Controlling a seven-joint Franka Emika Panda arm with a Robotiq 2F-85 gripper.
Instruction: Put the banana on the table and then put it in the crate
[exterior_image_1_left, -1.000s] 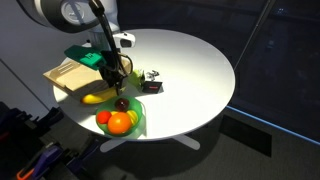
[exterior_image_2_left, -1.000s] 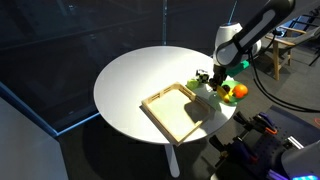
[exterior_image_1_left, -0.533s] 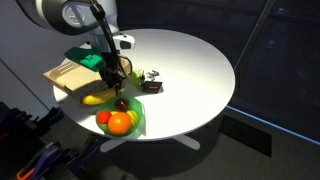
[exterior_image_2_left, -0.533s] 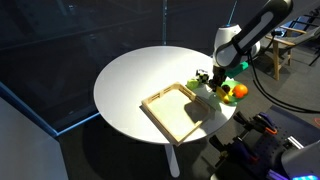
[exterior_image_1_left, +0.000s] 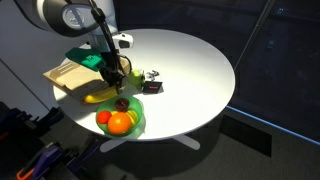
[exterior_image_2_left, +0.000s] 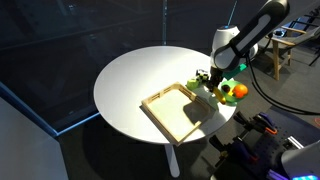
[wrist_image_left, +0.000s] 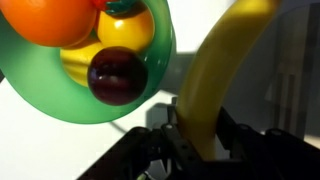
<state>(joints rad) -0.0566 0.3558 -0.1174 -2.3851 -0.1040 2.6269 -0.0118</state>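
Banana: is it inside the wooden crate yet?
Out. The gripper grips the banana beside the green plate, outside the crate.

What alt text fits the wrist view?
The gripper clamps a yellow banana that runs up to the top right. Left of it, a green plate holds an orange, a yellow fruit and a dark red fruit.

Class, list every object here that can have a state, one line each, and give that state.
Round green plate: holding round fruits.
Shallow light-wood crate: flat on the round white table, nothing visible inside.
Curved yellow banana: clamped in the gripper, outside the crate.
Robotiq gripper: shut on the banana.
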